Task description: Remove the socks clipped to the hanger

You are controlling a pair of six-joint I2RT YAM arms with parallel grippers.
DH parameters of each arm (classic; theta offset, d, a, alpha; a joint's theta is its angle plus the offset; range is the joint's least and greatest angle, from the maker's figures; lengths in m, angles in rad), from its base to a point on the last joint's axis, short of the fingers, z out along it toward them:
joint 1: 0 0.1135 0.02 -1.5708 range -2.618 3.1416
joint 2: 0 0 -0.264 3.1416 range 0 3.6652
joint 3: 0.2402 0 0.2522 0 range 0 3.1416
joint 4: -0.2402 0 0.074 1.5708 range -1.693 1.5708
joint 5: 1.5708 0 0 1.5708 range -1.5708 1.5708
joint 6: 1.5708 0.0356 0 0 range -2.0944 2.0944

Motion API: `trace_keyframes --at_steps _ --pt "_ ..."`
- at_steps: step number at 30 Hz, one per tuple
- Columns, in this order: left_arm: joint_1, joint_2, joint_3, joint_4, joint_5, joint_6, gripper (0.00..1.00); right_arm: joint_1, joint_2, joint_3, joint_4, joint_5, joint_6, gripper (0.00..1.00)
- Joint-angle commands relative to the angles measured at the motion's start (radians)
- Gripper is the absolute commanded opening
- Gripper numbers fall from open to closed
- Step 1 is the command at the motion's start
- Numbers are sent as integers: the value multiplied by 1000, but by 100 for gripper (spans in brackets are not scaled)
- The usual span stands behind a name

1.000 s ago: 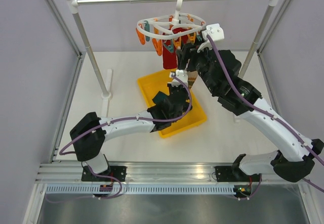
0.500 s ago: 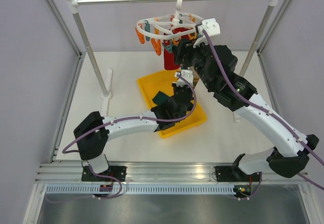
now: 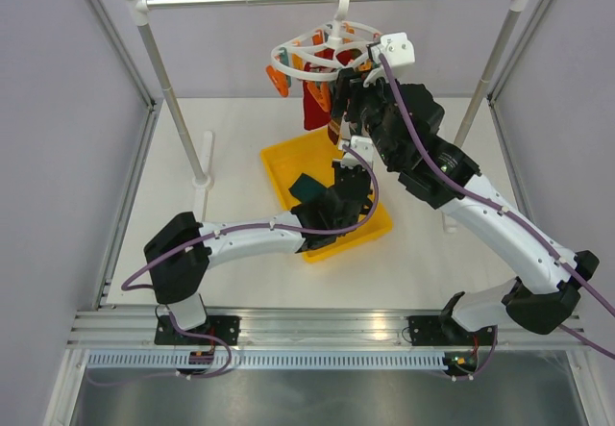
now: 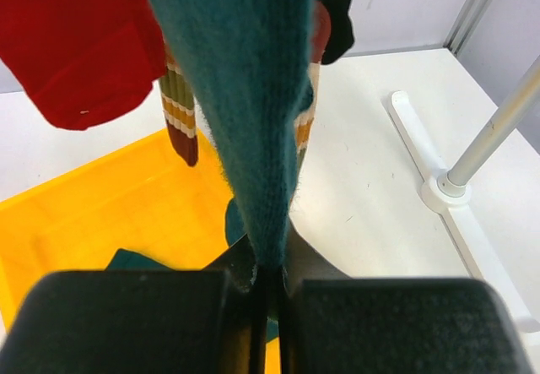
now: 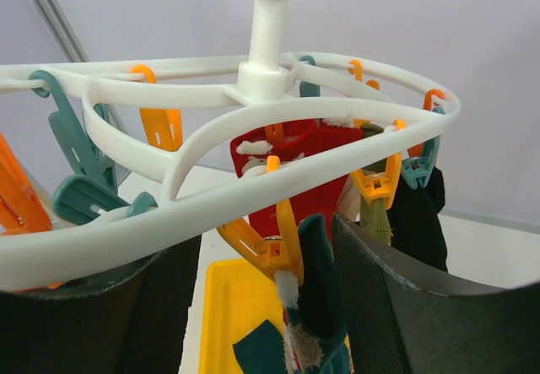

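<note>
The white hanger (image 3: 288,63) hangs by its hook from the rail, with its ring (image 5: 253,138) right in front of the right wrist camera. My right gripper (image 5: 270,306) is open. Its fingers (image 5: 422,306) straddle an orange clip (image 5: 283,239), which grips the top of a teal sock (image 5: 316,289). My left gripper (image 4: 268,277) is shut on the lower end of that teal sock (image 4: 245,95), below the hanger. A red sock (image 4: 76,45), a striped tan-brown sock (image 4: 179,121) and a black sock (image 5: 418,214) also hang from clips. In the top view the right gripper (image 3: 344,94) sits above the left gripper (image 3: 348,162).
A yellow tray (image 3: 279,162) sits on the table under the hanger, with a teal sock (image 3: 309,186) lying in it. The metal rail (image 3: 240,0) spans the back on two posts. One post's foot (image 4: 447,192) stands right of the left gripper. Grey walls enclose the sides.
My right gripper is still at the hanger ring and straddles the clip. The hanger has swung and tilted. My left arm has shifted a little right, still gripping the sock.
</note>
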Motion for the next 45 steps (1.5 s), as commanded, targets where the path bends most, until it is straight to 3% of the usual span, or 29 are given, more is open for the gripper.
trace_keyframes --at_steps 1,8,18,28,36,40,41,45 --pt "-8 12 33 5 -3 11 2 6 -11 18 56 31 -18 67" --pt "-8 2 21 2 -6 6 2 5 -14 12 67 35 -12 47" --pt "-7 -24 -19 0 -13 -21 2 5 -14 6 72 42 8 7" --pt "108 -90 -116 -118 98 -221 2 5 -22 -11 72 45 16 4" --pt "236 -17 -48 -265 266 -317 3 5 -20 -17 79 52 17 5" --pt "282 -3 -74 -269 348 -369 18 5 -19 -12 79 52 19 5" --pt "283 -4 -86 -261 359 -360 31 5 -19 -11 79 49 19 6" --pt "283 -26 -114 -187 397 -327 54 5 -17 -11 79 48 22 6"
